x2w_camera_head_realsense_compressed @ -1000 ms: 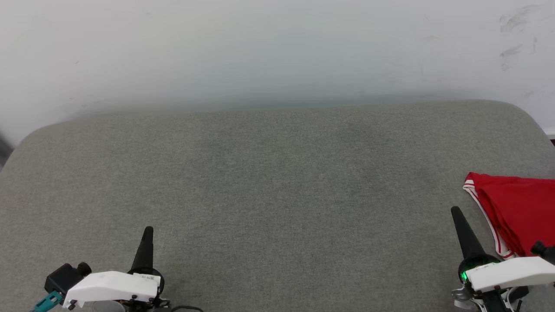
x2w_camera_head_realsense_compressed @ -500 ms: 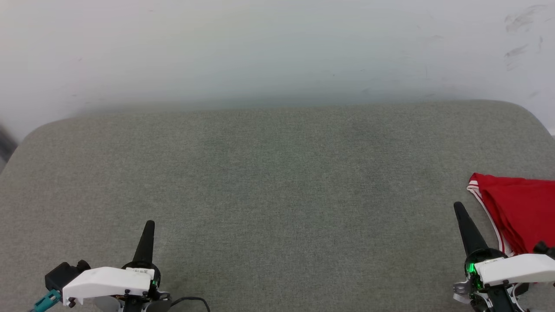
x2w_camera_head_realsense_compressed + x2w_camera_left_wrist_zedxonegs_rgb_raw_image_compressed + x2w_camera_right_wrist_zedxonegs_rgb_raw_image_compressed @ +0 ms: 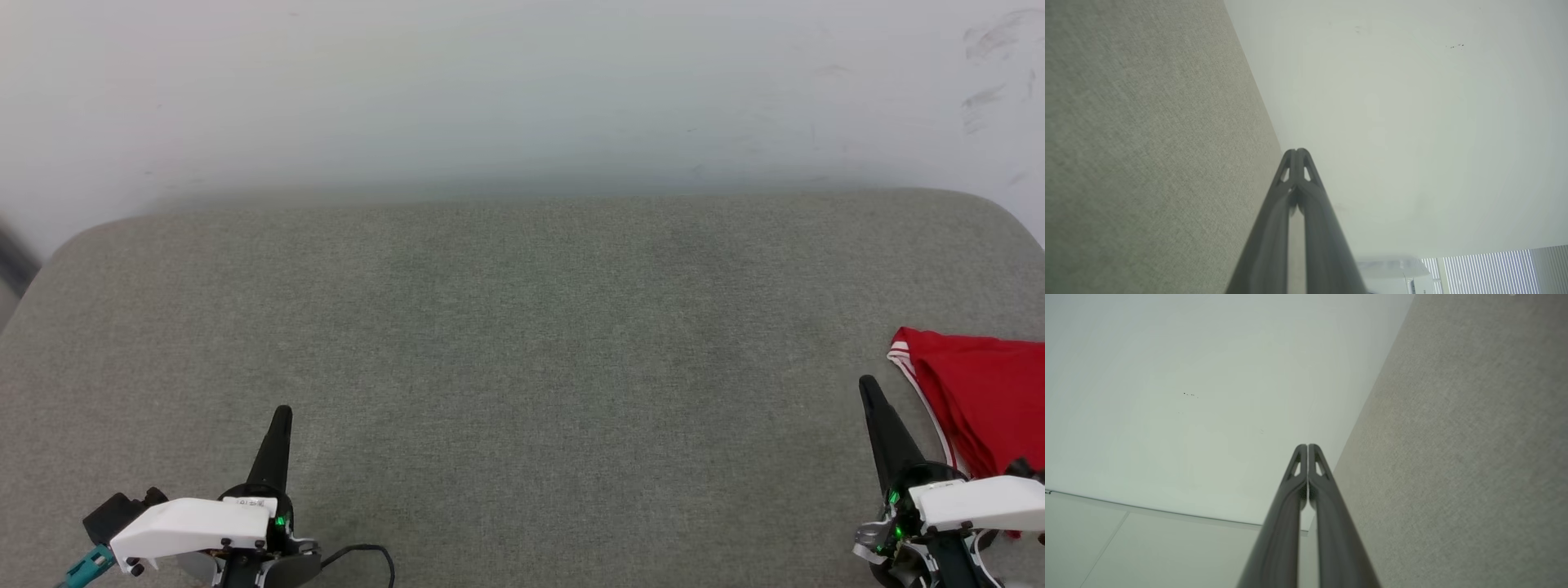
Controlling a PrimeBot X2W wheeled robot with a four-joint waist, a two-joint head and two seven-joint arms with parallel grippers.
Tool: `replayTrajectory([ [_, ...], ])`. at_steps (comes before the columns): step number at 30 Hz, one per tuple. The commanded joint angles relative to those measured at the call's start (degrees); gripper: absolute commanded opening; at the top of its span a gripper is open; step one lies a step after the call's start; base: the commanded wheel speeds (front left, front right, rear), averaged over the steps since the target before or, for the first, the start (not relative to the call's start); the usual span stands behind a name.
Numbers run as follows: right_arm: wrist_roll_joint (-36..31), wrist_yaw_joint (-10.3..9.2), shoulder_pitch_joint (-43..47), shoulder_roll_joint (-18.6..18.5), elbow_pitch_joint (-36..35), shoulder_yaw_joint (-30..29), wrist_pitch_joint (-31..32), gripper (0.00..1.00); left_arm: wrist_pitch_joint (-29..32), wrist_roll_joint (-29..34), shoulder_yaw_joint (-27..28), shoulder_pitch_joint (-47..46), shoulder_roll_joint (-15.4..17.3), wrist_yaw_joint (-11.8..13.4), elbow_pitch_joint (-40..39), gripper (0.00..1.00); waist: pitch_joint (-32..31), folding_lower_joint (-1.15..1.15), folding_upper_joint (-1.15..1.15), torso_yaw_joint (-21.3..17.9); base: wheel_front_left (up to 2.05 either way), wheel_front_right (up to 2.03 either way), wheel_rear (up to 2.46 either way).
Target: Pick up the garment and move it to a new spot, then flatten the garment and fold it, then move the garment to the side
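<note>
- The garment (image 3: 984, 392), a red shirt of thin fabric with a narrow red-white striped trim along its edge, lies at the far right of the head view, on the robot's right side.
- The picture border cuts it off, so only its left part can be seen. This part lies low on the surface, with a few soft folds.
- The garment rests on a wide grey-green upholstered surface (image 3: 522, 343) of woven cloth with rounded far corners.
- The right gripper (image 3: 868, 385), with two long dark fingers, is just beside the trimmed edge of the garment, on its left, and a strip of surface shows between them.
- The white cover of the right wrist (image 3: 980, 500) stands in front of the lower part of the garment; it cannot be told whether they touch.
- In the right wrist view the fingers of the right gripper (image 3: 1307, 446) are pressed together and nothing is between them.
- The left gripper (image 3: 282, 412) is at the lower left of the head view, well apart from the garment, and points up the picture.
- In the left wrist view the fingers of the left gripper (image 3: 1297, 151) are also pressed together, with nothing between them.
- A thin black cable (image 3: 371, 554) curves beside the base of the left gripper.
- Behind the surface stands a pale white wall (image 3: 522, 90), with some grey scuff marks (image 3: 992, 41) at the upper right.
</note>
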Motion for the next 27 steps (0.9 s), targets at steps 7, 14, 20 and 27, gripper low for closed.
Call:
replayTrajectory([
  [7, 4.26, -0.01, -1.73, 0.25, 0.64, -0.43, 0.44, 0.00, 1.13, -3.98, 0.40, -1.43, -0.15, -0.58, -0.34, 0.00, 0.15, 0.00, 0.00, 0.33, 0.00, 0.00, 0.00],
  [14, 7.35, -0.01, -2.15, 0.30, 1.18, -0.67, 0.80, 0.00, 1.89, -6.89, 0.69, -1.78, -0.31, -0.66, -0.31, 0.00, 0.29, 0.00, 0.00, 0.63, 0.00, 0.00, 0.00],
  [20, 9.86, -0.02, -2.51, 0.33, 1.69, -0.85, 0.98, 0.00, 2.60, -9.24, 0.90, -2.03, -0.40, -0.88, -0.27, 0.00, 0.41, 0.00, 0.00, 0.88, 0.00, 0.00, 0.00],
  [27, 12.63, -0.02, -2.71, 0.37, 2.19, -1.06, 1.20, 0.00, 3.26, -11.92, 1.16, -2.13, -0.55, -0.98, -0.23, 0.00, 0.54, 0.00, 0.00, 1.18, 0.00, 0.00, 0.00],
])
